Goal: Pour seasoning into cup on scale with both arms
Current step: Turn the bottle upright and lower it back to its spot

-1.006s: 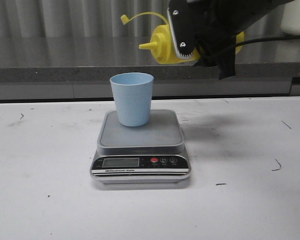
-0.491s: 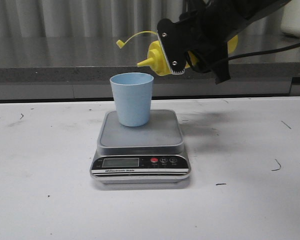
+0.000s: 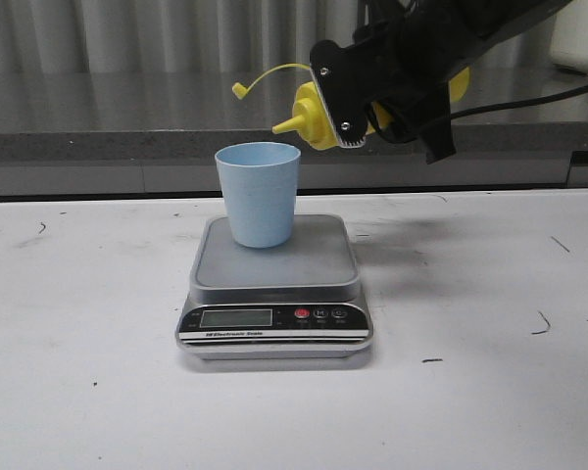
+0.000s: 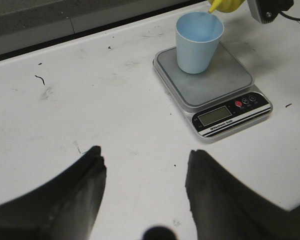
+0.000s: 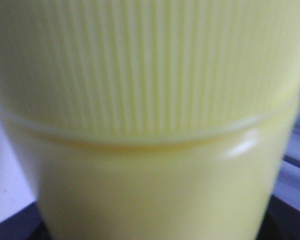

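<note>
The light blue cup [image 3: 260, 193] stands upright on the steel platform of the silver-grey scale [image 3: 274, 269]. My right gripper [image 3: 358, 98] is shut on the yellow seasoning bottle [image 3: 314, 113], which lies tilted with its nozzle pointing left and down, just above the cup's right rim. Its tethered tip cover hangs open to the left. The right wrist view is filled by the seasoning bottle's ribbed cap and body [image 5: 150, 150]. My left gripper [image 4: 146, 172] is open over bare table, well short of the scale [image 4: 210, 85] and the cup [image 4: 198, 42].
A grey ledge [image 3: 98, 142] runs behind the white table [image 3: 78, 392]. A white object [image 3: 580, 34] stands at the back right. Black cables trail from the right arm. Small dark marks dot the tabletop.
The right gripper has rolled and tipped the bottle, lowering the nozzle leftward toward the cup's rim. Since half a second ago it has hardly moved. Cup and scale are unmoved.
</note>
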Robot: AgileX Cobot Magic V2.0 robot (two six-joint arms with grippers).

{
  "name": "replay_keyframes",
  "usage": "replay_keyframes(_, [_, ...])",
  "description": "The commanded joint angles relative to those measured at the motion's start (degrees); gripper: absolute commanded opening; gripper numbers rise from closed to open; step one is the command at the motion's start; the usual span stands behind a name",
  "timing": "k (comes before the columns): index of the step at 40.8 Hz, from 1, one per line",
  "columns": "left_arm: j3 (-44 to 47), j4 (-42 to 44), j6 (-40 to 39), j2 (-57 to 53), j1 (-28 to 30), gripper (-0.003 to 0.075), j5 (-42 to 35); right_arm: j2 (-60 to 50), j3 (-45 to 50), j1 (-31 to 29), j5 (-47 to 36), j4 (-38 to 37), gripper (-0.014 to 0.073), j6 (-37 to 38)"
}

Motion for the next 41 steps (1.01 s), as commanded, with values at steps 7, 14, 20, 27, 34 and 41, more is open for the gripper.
replay_keyframes(7, [-1.5, -0.3, -0.2, 0.2, -0.4, 0.0365, -3.9, -8.5, -2.0, -3.8, -1.3, 18.3, 0.0337, 7.9])
replay_keyframes(14, [-1.5, -0.3, -0.2, 0.2, -0.4, 0.0365, -3.9, -13.1, 1.9, -9.6, -7.4, 32.2, 0.0337, 8.2])
replay_keyframes(20, [-1.5, -0.3, -0.2, 0.2, -0.4, 0.0365, -3.9, -16.4, 8.7, -15.8, -18.0, 45.3, 0.0337, 8.0])
replay_keyframes(27, [-1.5, -0.3, -0.2, 0.2, -0.4, 0.0365, -3.9, -17.4, 18.5, -22.4, -33.4, 63.5, 0.0337, 4.0])
replay_keyframes(34, [-1.5, -0.3, -0.2, 0.2, -0.4, 0.0365, -3.9, -16.8, 29.6, -24.7, -57.2, 80.6, 0.0337, -4.7])
replay_keyframes(41, [-1.5, -0.3, -0.2, 0.2, -0.4, 0.0364, -3.9, -12.4, 34.5, -24.6, -72.8, 86.0, 0.0337, -7.8])
